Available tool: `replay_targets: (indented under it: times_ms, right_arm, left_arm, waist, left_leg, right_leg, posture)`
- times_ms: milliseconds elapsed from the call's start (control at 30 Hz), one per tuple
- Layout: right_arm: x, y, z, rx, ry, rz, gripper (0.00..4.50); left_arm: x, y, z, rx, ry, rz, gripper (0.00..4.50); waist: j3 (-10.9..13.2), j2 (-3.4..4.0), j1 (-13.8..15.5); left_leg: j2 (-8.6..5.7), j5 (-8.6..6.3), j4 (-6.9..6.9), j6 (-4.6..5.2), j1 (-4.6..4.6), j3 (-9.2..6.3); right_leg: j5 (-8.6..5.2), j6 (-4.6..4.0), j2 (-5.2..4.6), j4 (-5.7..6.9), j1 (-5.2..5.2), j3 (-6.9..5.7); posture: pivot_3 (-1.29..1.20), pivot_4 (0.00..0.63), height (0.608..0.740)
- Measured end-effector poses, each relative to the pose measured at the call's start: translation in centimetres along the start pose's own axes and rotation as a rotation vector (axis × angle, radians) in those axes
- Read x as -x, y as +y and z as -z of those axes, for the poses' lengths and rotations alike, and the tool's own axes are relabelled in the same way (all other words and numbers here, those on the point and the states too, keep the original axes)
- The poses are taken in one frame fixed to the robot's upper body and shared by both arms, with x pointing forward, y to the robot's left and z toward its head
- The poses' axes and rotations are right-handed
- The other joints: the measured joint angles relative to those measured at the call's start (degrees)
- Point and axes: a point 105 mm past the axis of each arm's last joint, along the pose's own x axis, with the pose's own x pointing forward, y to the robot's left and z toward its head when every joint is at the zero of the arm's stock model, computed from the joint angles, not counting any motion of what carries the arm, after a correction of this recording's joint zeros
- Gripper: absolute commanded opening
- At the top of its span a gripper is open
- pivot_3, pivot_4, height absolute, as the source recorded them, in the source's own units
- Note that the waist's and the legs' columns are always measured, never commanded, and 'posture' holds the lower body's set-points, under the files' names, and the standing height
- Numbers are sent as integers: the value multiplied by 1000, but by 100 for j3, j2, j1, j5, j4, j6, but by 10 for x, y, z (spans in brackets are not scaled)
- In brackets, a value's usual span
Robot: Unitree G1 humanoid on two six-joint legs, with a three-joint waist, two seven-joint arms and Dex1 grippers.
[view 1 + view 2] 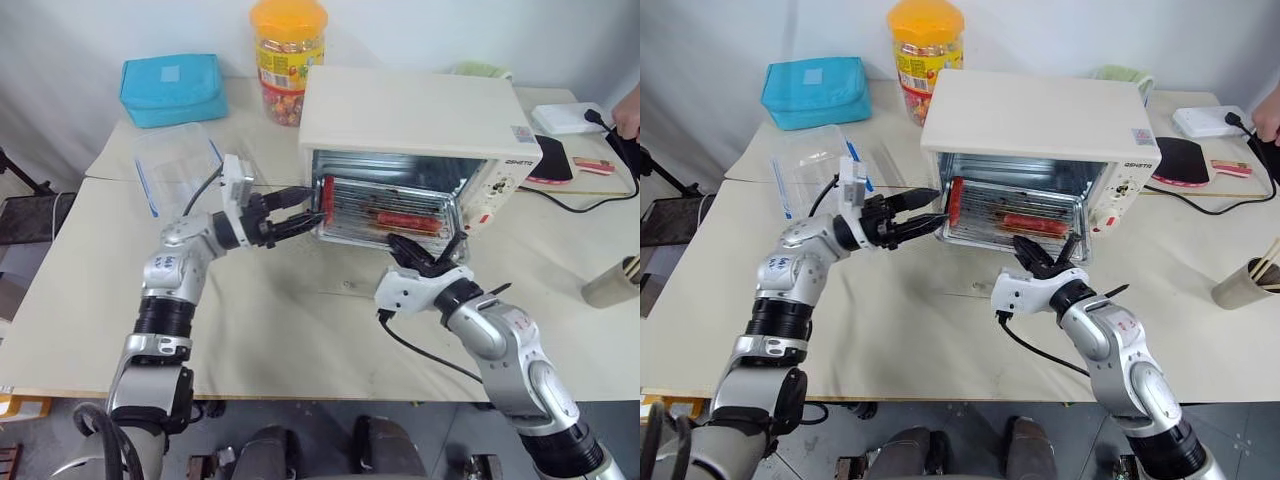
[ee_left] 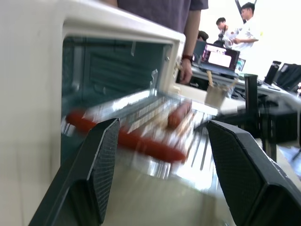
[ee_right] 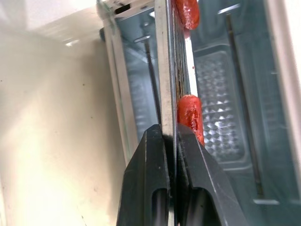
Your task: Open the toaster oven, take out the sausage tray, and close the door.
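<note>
We see the toaster oven [image 1: 420, 115] standing toward the back of the desk [image 1: 300, 330], its mouth facing us; we cannot make out the door itself. The sausage tray [image 1: 385, 218] juts partway out of that mouth, its front edge overhanging the desk, with one red sausage [image 1: 405, 219] lying across the ridged base and another [image 1: 327, 196] at the tray's left end. Our right gripper [image 3: 171, 134] has its fingers pinched shut on the tray's thin front rim, near the right-hand corner. Our left gripper [image 1: 297, 210] hovers just beside the tray's left edge, its fingers [image 2: 101, 165] partly open and holding nothing. In front of the oven the desk is bare, broad room for the tray. To the left sit a clear plastic box [image 1: 180, 165] and a blue pouch [image 1: 172, 88]; by the oven's back left corner stands an orange-lidded jar [image 1: 288, 55]. On the right, a black cable [image 1: 590, 205] runs across the desk and a cup [image 1: 612, 282] stands near its edge, well apart from the tray.
</note>
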Motion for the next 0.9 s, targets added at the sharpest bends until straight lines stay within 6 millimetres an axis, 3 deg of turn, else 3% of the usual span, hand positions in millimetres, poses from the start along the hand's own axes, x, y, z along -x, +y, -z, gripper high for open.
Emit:
replay_targets:
  times_ms: [200,367,533,733,900]
  right_arm:
    - [7,13,-2,-10,0,-55,1]
    - [11,13,-10,37,-58,-78,1]
    - [14,9,-17,89,-142,-84,1]
    - [11,6,-25,128,-222,-79,1]
    - [3,3,-27,147,-257,-76,0]
  left_arm:
    - [18,-1,-4,81,7,-41,3121]
    - [34,-5,3,436,105,-129,3121]
    - [38,-23,15,690,190,-127,3121]
    - [34,-30,16,848,164,-133,3121]
    - [31,-34,17,918,155,-134,2047]
  waist:
    - [0,0,87]
    - [0,0,108]
    - [0,0,120]
    - [0,-1,121]
    - [0,-1,124]
  left_leg:
    - [3,0,4,1,4,-1]
    - [4,0,5,1,14,-7]
    - [1,0,8,0,19,-21]
    - [1,2,10,-3,22,-24]
    - [1,3,9,-5,24,-25]
  right_leg:
    - [0,0,-2,-3,9,3]
    - [0,0,-3,2,17,8]
    - [0,0,-4,-1,33,9]
    - [0,0,-2,0,37,8]
    - [-1,0,-2,0,39,8]
  posture:
    - [0,150,740]
    - [0,150,740]
    - [0,150,740]
    - [0,150,740]
    - [0,150,740]
